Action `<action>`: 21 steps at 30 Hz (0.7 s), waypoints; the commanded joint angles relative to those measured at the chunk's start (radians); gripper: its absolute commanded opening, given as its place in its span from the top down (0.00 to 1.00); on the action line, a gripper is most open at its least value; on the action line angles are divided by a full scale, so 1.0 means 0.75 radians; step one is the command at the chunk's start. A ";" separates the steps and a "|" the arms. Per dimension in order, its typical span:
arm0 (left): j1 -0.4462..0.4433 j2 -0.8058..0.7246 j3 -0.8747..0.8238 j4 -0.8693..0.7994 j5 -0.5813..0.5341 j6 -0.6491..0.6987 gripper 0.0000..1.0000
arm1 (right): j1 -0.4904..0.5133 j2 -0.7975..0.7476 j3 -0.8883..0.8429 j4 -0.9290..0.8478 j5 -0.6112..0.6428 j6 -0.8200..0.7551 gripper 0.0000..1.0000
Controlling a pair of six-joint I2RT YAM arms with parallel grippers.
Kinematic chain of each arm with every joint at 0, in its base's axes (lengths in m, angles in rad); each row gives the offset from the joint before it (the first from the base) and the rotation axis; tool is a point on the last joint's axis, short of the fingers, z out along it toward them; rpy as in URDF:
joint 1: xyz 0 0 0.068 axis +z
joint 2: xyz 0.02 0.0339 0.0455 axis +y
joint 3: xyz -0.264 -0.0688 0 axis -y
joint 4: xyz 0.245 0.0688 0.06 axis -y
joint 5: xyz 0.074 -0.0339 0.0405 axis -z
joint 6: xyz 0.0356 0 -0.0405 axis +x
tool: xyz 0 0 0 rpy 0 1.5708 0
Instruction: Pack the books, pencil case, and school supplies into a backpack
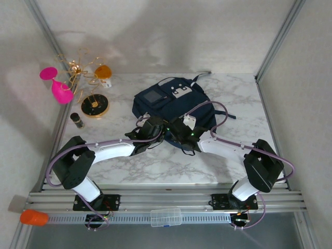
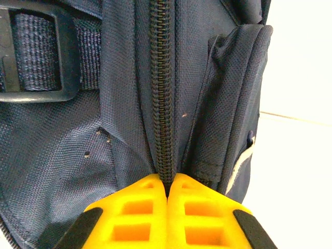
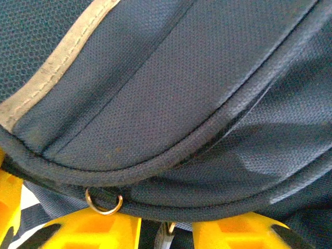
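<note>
Yellow fingers (image 2: 129,220) of the left pincer (image 2: 167,185) are pressed together, closed on the near end of the zip (image 2: 162,93). The pull itself is hidden between them. From that pinch the zip runs straight away from the pincer, up the backpack (image 1: 174,106), and its teeth are meshed as far as they can be followed.

The backpack lies flat at the middle of the worktop (image 1: 129,166), toward the far side, front panel up. Its long axis runs slantwise, from far left to near right. Both arms meet at its near edge, the left one on the zip line and so the better placed to work it.

Just to its right, the right pincer (image 3: 167,224) has its jaws standing apart at a moderate gap. The bag's piped edge lies across them, and dark fabric and a small metal piece sit in the gap. A brass ring (image 3: 104,200) hangs just above the left finger. I cannot tell whether this pincer is clamping the fold or only resting against it.

My judgement is that any pull on the zip must follow its line, with the right side bracing the bag.
</note>
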 commanded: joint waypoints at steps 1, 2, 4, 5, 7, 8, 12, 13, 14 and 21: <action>0.021 -0.073 0.052 -0.019 -0.083 0.031 1.00 | -0.029 -0.028 -0.003 -0.107 0.138 -0.045 0.74; 0.027 -0.074 0.050 -0.021 -0.079 0.035 1.00 | -0.042 -0.040 -0.010 -0.129 0.115 -0.067 0.76; 0.029 -0.082 0.044 -0.024 -0.097 0.044 1.00 | -0.073 -0.063 -0.035 -0.092 0.003 -0.147 0.78; 0.029 -0.084 0.044 -0.029 -0.100 0.042 1.00 | -0.083 -0.062 -0.039 -0.077 -0.064 -0.178 0.80; 0.031 -0.081 0.044 -0.017 -0.091 0.042 1.00 | -0.082 -0.036 -0.035 -0.034 -0.163 -0.247 0.83; 0.031 -0.078 0.048 -0.015 -0.086 0.042 1.00 | -0.085 -0.018 -0.035 -0.029 -0.201 -0.261 0.83; 0.031 -0.068 0.061 -0.026 -0.083 0.048 1.00 | -0.096 0.056 -0.017 0.014 -0.269 -0.318 0.81; 0.031 -0.068 0.059 -0.025 -0.085 0.046 1.00 | -0.104 0.072 -0.006 0.017 -0.269 -0.325 0.81; 0.031 -0.071 0.059 -0.025 -0.088 0.046 1.00 | -0.109 0.085 0.008 0.013 -0.251 -0.329 0.82; 0.045 -0.083 0.061 -0.052 -0.106 0.068 1.00 | -0.121 0.054 0.086 -0.014 -0.193 -0.402 0.98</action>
